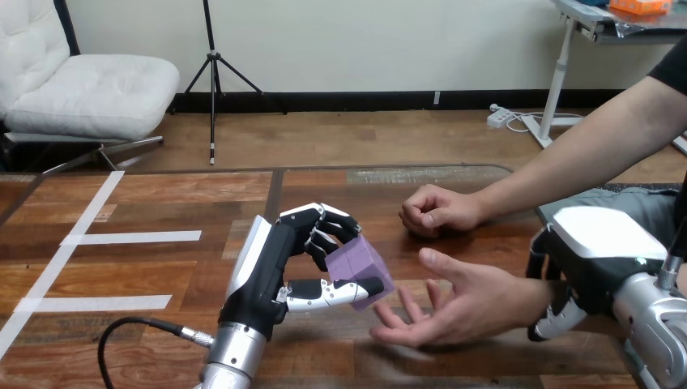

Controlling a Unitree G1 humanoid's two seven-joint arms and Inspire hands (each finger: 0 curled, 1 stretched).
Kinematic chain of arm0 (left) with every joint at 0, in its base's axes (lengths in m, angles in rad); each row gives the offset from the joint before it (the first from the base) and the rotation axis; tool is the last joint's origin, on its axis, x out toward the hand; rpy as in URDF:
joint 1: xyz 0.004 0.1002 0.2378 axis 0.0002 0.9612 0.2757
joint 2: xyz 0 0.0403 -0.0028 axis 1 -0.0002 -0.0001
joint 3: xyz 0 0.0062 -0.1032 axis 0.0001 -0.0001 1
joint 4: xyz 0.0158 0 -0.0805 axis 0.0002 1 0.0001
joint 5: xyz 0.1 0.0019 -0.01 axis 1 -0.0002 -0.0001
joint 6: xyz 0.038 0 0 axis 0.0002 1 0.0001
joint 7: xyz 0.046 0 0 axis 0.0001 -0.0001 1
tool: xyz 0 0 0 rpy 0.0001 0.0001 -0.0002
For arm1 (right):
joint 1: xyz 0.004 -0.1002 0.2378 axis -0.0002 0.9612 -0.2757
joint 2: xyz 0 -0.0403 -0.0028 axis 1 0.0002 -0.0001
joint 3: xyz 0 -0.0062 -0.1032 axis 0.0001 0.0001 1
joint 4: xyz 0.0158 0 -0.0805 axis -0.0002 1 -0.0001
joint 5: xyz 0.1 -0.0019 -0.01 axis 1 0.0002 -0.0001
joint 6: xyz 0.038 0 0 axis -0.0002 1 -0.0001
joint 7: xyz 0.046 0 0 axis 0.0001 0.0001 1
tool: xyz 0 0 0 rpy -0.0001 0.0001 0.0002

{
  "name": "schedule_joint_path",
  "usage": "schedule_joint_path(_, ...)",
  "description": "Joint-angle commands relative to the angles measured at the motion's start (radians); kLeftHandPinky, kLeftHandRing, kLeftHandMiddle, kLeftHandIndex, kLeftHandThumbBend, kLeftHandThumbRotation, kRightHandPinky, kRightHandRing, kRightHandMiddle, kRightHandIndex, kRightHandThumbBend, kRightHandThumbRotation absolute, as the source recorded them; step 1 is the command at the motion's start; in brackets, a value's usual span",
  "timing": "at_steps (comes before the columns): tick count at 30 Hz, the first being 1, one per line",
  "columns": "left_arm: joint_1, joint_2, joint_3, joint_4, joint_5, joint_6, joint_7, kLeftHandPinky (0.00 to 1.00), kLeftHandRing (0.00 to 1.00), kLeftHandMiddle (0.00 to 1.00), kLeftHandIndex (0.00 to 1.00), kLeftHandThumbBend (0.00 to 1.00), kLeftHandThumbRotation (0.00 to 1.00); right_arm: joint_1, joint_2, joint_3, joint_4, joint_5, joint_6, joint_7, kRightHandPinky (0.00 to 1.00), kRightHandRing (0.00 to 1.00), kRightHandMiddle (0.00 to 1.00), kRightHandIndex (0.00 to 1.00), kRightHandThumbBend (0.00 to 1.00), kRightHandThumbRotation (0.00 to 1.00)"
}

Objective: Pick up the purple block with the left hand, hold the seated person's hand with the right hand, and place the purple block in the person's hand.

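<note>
Head view — DESK: What has the left hand [271, 274] got?
PHOTOG: The block [360, 267], purple, clamped between curled fingers above and the thumb [340, 293] below. It is held clear of the table [162, 194], over its middle, nearer the near edge than the far one.
DESK: And the person?
PHOTOG: One open hand [466, 308], palm sideways, just right of the block and a little lower. Its fingertips are almost under the block's lower corner, not touching it. A closed hand [437, 211] rests on the table behind, toward the far edge.
DESK: Is the right hand [591, 251] holding on?
PHOTOG: It sits at the wrist [531, 296] by the table's right edge. It has a grip.
DESK: So what could go wrong?
PHOTOG: My reading: the block is short of the palm, so letting go here would likely land it on the fingertips, and it could tip off them onto the table. It is held tilted, corner down, so it may roll as it lands. If the wrist is not truly steadied, the open hand may drift while the left hand crosses, and the block could knock the person's fingers. The thumb lies under the block, so a slow release could pin it against the palm
</note>
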Motion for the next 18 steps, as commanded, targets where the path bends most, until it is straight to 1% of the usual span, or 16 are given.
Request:
schedule_joint_path(1, -0.023, -0.016, 0.009, -0.064, -0.027, -0.016, -0.019, 0.37, 0.43, 0.5, 0.54, 0.72, 0.03, -0.043, -0.008, -0.03, -0.073, 0.0, -0.01, -0.019, 0.35, 0.44, 0.5, 0.5, 0.8, 0.0)
schedule_joint_path(9, -0.006, -0.032, 0.007, -0.095, -0.033, -0.005, -0.043, 0.37, 0.42, 0.5, 0.53, 0.72, 0.03, -0.042, -0.001, -0.029, -0.102, -0.004, -0.003, -0.01, 0.34, 0.42, 0.5, 0.5, 0.8, 0.0)
schedule_joint_path(18, 0.004, -0.048, 0.009, -0.114, -0.041, -0.002, -0.065, 0.36, 0.42, 0.49, 0.53, 0.73, 0.03, -0.039, 0.002, -0.025, -0.12, -0.008, -0.011, -0.021, 0.34, 0.42, 0.5, 0.5, 0.81, 0.0)
